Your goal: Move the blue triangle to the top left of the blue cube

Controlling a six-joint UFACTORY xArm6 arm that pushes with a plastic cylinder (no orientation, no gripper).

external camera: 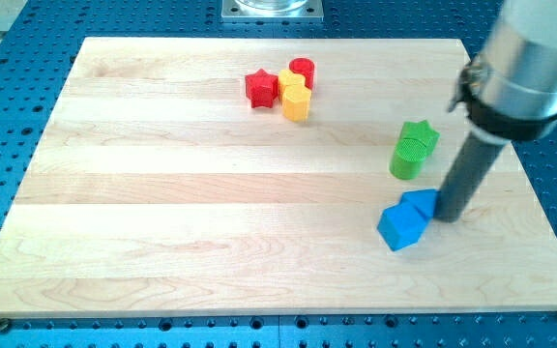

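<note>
My tip [450, 217] (a bare rod, no jaws to open or close) touches the small blue triangle block [423, 202], itself against the blue cube block [400, 227] lower-left; placement undone

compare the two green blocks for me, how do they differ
The green star has a pointed outline; the green cylinder is round with a ridged top. The star sits nearer the view's top, the cylinder just below and left of it, closer to the blue blocks and my tip. They share the same green, touch or nearly touch, and both stand on the wooden board.
</note>
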